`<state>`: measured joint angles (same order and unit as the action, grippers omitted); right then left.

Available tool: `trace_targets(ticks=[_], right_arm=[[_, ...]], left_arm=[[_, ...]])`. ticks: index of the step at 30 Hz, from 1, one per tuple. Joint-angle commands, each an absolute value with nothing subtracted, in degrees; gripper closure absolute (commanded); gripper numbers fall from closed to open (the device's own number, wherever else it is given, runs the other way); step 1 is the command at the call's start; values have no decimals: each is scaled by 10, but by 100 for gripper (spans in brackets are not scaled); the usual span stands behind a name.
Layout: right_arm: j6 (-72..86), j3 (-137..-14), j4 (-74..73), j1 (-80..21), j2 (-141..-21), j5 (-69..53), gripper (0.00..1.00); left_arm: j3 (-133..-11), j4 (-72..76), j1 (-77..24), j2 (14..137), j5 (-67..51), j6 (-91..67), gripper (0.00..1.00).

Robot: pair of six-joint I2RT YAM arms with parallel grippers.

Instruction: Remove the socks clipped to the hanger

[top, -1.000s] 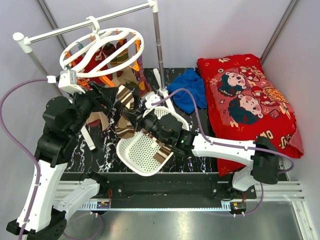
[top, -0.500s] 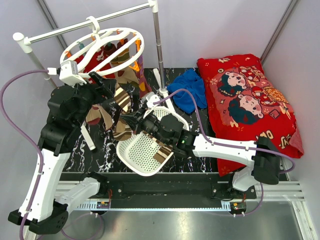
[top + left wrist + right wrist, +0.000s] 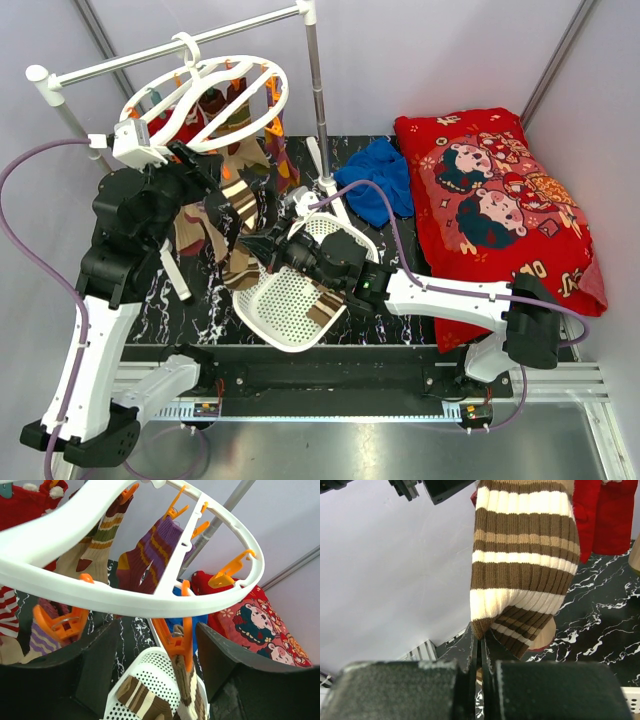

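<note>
The white hanger ring (image 3: 205, 100) hangs tilted from the rack bar, with several socks (image 3: 238, 118) clipped under it. In the left wrist view my left gripper (image 3: 162, 672) is open, one jaw on each side of an orange clip (image 3: 177, 640) that holds a brown-and-white striped sock (image 3: 186, 682). In the top view the left gripper (image 3: 222, 192) sits just under the ring's near rim. My right gripper (image 3: 258, 250) is shut on that sock's lower edge (image 3: 481, 627); the sock (image 3: 525, 570) hangs above it. Purple (image 3: 150, 555), tan (image 3: 97, 545) and red (image 3: 25, 505) socks stay clipped.
A white perforated basket (image 3: 262, 300) lies below the hanger with one brown striped sock (image 3: 325, 305) in it. The rack's upright pole (image 3: 318, 90) stands right of the ring. A blue cloth (image 3: 378, 185) and a red cartoon pillow (image 3: 500, 200) lie to the right.
My left arm has shifted slightly at the ring's near rim, and the ring has kept its tilt. The brown striped sock has swung left. The right gripper has kept its hold and shifted slightly left.
</note>
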<state>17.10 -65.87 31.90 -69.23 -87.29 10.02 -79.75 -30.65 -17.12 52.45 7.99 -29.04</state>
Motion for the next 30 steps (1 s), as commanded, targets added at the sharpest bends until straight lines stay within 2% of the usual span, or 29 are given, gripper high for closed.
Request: trace_targets(ticks=[1, 2, 5, 6, 8, 11, 12, 15, 19, 22, 23, 26, 29, 30], right_arm=[[187, -657, 353, -689, -859, 87, 100], [187, -657, 353, -688, -860, 85, 100], [188, -657, 353, -689, -860, 83, 100], [190, -656, 354, -688, -860, 83, 100], [190, -653, 354, -688, -859, 84, 100], [192, -650, 356, -689, -856, 87, 100], [192, -650, 355, -688, -855, 88, 100], [197, -647, 349, -688, -853, 89, 100], [207, -630, 332, -688, -835, 104, 100], [218, -606, 303, -688, -811, 137, 100], [223, -592, 293, -688, -804, 161, 100], [242, -561, 235, -688, -774, 229, 100], [248, -526, 195, -686, -754, 282, 100], [250, -519, 181, -684, -755, 293, 97]], left_arm=[[-803, -268, -163, 531, 78, -287, 37], [-803, -264, -163, 530, 76, -288, 41], [-796, -249, -162, 529, 63, -284, 43], [-795, -247, -161, 531, 61, -284, 49], [-798, -248, -161, 535, 54, -284, 53], [-795, -246, -160, 536, 51, -286, 69], [-795, -245, -160, 537, 50, -286, 77], [-793, -241, -159, 535, 47, -285, 87], [-794, -243, -157, 537, 46, -281, 88], [-792, -244, -156, 533, 48, -277, 83], [-790, -245, -156, 531, 49, -276, 73], [-787, -249, -156, 526, 46, -273, 54], [-785, -255, -156, 526, 28, -265, 44], [-785, -258, -156, 526, 23, -264, 35]])
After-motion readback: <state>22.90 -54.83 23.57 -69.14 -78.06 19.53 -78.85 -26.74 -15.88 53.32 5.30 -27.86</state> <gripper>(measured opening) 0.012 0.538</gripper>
